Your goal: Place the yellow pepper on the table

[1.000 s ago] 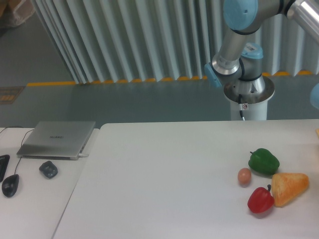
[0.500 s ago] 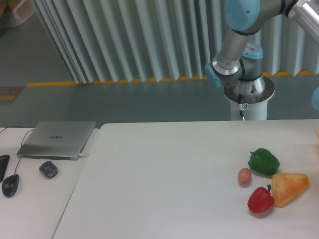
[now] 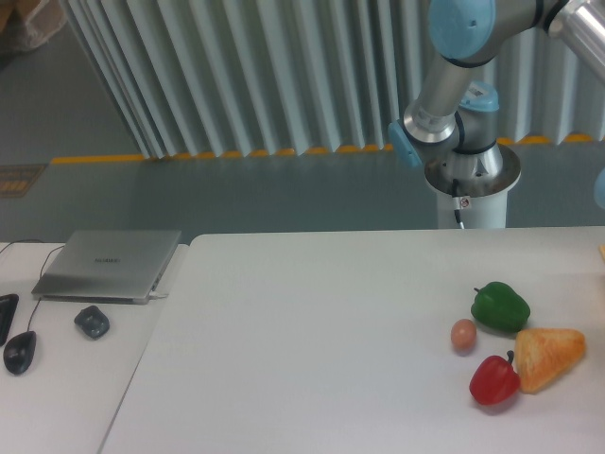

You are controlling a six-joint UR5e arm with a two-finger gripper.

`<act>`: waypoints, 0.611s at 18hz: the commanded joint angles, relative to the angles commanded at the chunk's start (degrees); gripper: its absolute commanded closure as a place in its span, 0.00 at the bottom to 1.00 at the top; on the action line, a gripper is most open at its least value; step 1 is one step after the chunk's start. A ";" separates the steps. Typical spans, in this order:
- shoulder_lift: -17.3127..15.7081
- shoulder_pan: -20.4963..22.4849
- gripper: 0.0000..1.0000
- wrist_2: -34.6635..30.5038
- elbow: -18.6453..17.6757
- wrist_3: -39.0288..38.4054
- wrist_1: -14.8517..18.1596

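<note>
The yellow pepper is out of view. The white table (image 3: 312,340) fills the lower middle and right of the camera view. Only the robot arm's base and upper joints (image 3: 454,85) show at the top right; the arm runs off the right edge. The gripper is out of frame. A thin yellow sliver (image 3: 602,252) shows at the right edge of the table; I cannot tell what it is.
On the table's right side lie a green pepper (image 3: 500,306), a small tan egg (image 3: 463,335), a red pepper (image 3: 494,380) and an orange-yellow bread-like wedge (image 3: 548,357). A side desk at left holds a closed laptop (image 3: 109,265), a dark object (image 3: 92,322) and a mouse (image 3: 19,351).
The arm's upper joints have shifted very slightly to the right. Nothing on the table has moved.
</note>
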State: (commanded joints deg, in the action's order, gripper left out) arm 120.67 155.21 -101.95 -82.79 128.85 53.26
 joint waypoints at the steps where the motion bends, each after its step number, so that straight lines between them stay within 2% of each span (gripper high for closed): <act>1: 0.00 0.00 0.00 0.00 0.00 0.00 0.00; 11: 0.53 0.17 0.00 -0.09 0.00 -0.26 0.00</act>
State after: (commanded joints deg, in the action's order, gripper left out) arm 121.20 155.39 -102.04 -82.79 128.58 53.26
